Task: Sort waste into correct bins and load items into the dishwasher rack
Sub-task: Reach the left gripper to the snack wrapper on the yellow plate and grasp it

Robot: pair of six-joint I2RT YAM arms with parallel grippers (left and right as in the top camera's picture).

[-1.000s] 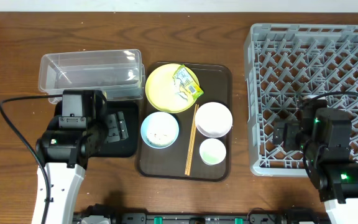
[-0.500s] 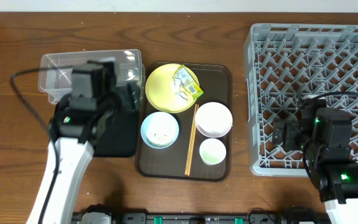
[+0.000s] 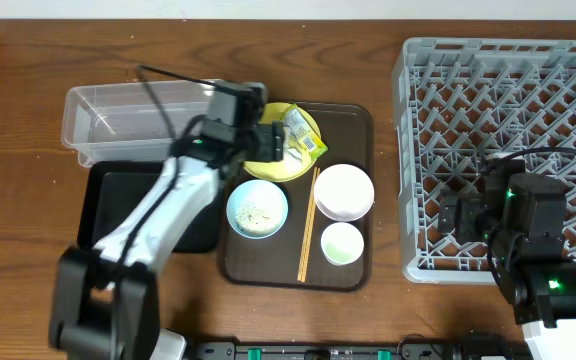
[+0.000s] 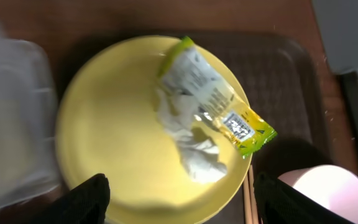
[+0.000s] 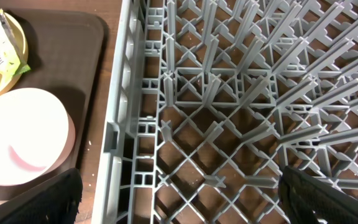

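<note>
Both wide | left pincer [image 4: 188,199] over wrapper [image 4: 211,117] on yellow plate [image 4: 107,140] | right pincer [image 5: 182,199] above rack [image 5: 229,124]

Yellow plate [image 4: 110,137]; green-yellow-white wrapper [image 4: 213,109]; light blue bowl [image 3: 235,205]; grey lattice rack [image 5: 120,93]; dark brown tray [image 3: 353,120].

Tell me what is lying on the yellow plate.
The crumpled green-and-yellow snack wrapper lies on the yellow plate, toward its right rim in the left wrist view. The plate surface that shows is otherwise bare except for a crumpled white tissue beside the wrapper; anything beneath the wrapper is covered.
</note>
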